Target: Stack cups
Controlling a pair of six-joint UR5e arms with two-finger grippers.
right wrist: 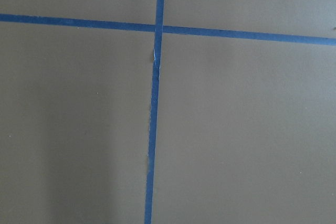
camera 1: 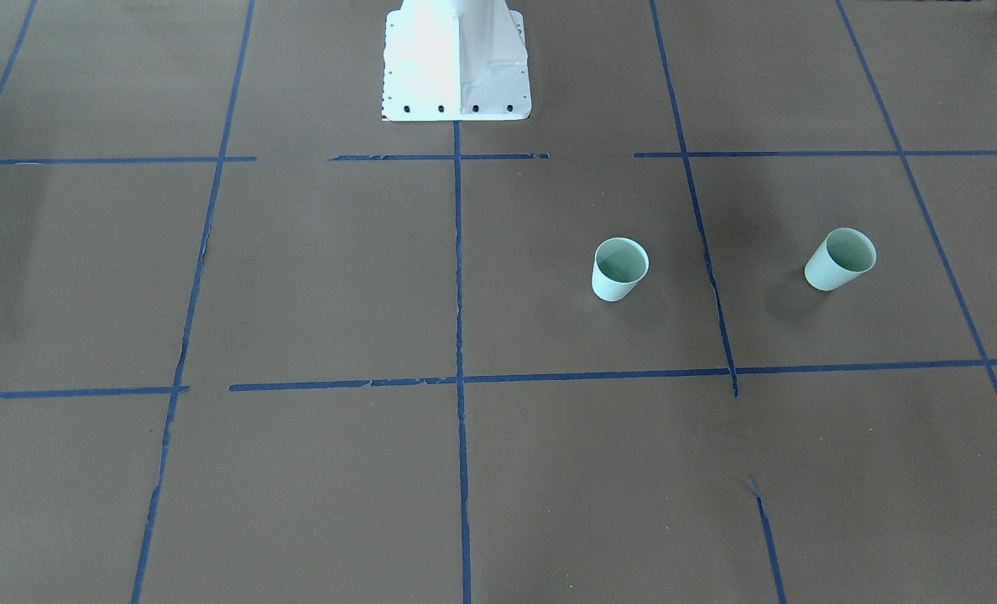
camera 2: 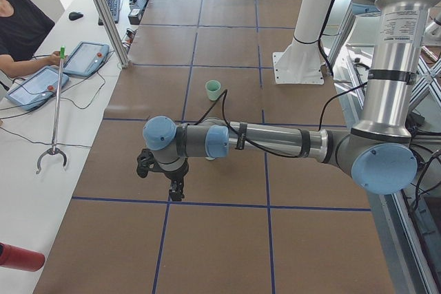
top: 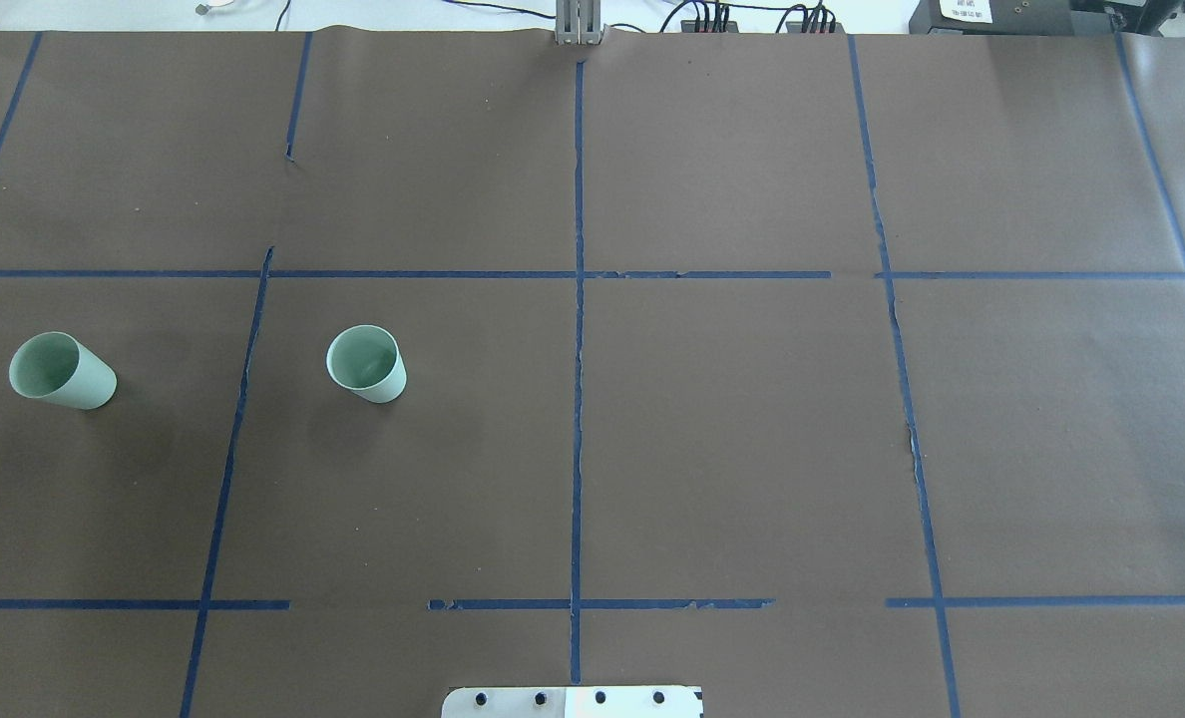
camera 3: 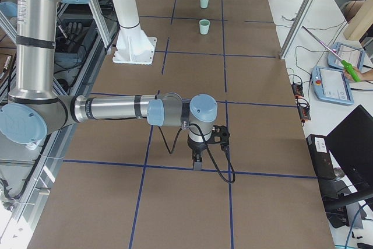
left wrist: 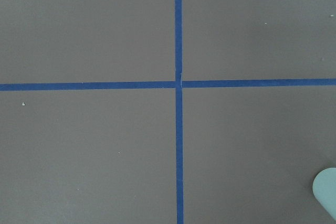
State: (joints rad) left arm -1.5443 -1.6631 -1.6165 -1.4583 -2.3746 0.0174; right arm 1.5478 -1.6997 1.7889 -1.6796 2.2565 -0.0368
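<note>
At the far left of the overhead view, the outer cup point(top: 62, 371) stands upright, mouth up, on the brown paper-covered desk point(top: 752, 449). The inner cup point(top: 366, 363) is well apart from it, one square closer to the centre and also upright. Both are in the robot's left half, and a strip of the blue tape lines point(top: 236, 419) runs between them. Nothing touches either cup.

Both look light and thin-walled, small, pale mint and smooth with a taper. I cannot tell whether they are plastic or paper. A cup like this would probably slide or tip if nudged, and it might flex under a hard squeeze. The safer hold is likely a gentle one on the wall just under the rim, one finger inside and one outside, or else across the upper body where it is widest. The taper should guide one cup into the other once their mouths line up.

The left pincer point(camera 2: 176, 192) hangs pointing down over the desk and shows only in the side view, so I cannot tell how wide it is. Its wrist camera catches a mint sliver at the frame's lower right edge. The right pincer point(camera 3: 197, 164) points down over the other half, far from both cups, and its width cannot be told either.
</note>
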